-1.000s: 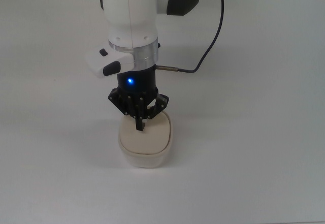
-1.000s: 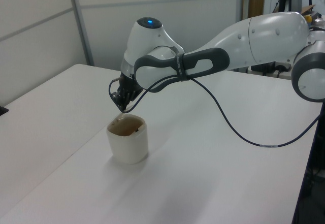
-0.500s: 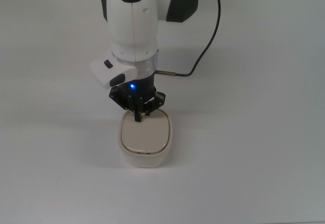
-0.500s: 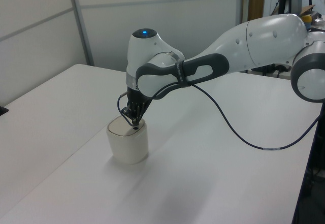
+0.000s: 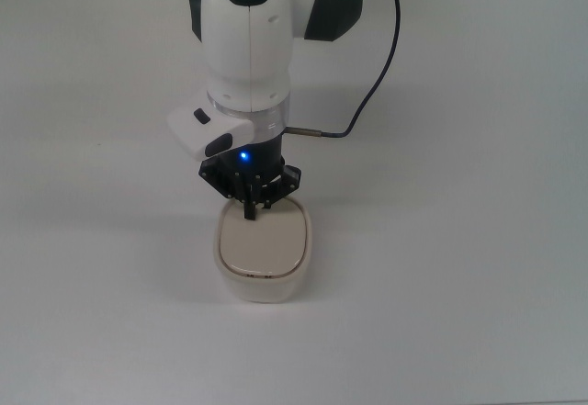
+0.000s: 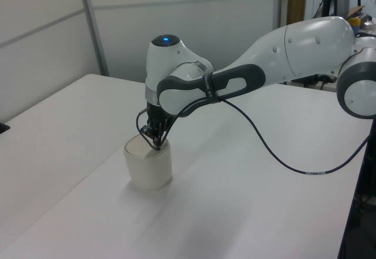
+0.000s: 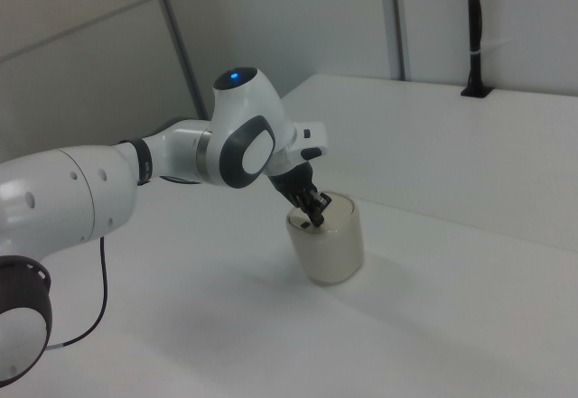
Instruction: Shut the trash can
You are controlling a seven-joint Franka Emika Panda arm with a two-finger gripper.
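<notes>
The cream-beige trash can (image 5: pixel 264 281) stands on the white table, with its flat lid (image 5: pixel 266 244) lying level across the rim. My gripper (image 5: pixel 249 210) points straight down with its black fingers together. Their tips touch the lid near the edge that lies toward the top view's top. In the left view the gripper (image 6: pixel 156 145) meets the top of the trash can (image 6: pixel 148 168). The right view shows the gripper (image 7: pixel 313 219) on the near-left rim of the trash can (image 7: pixel 331 245). A small dark mark sits on the lid's opposite edge (image 5: pixel 254 276).
The arm's black cable (image 5: pixel 381 74) loops from the wrist toward the top view's upper right. The white table (image 5: pixel 459 240) spreads out all around the can. Grey wall panels (image 6: pixel 47 41) stand behind the table in the left view.
The wrist has swung upright, and the fingertips moved down near the lid's far edge. The can, open a second ago in the left view, now has its lid flat.
</notes>
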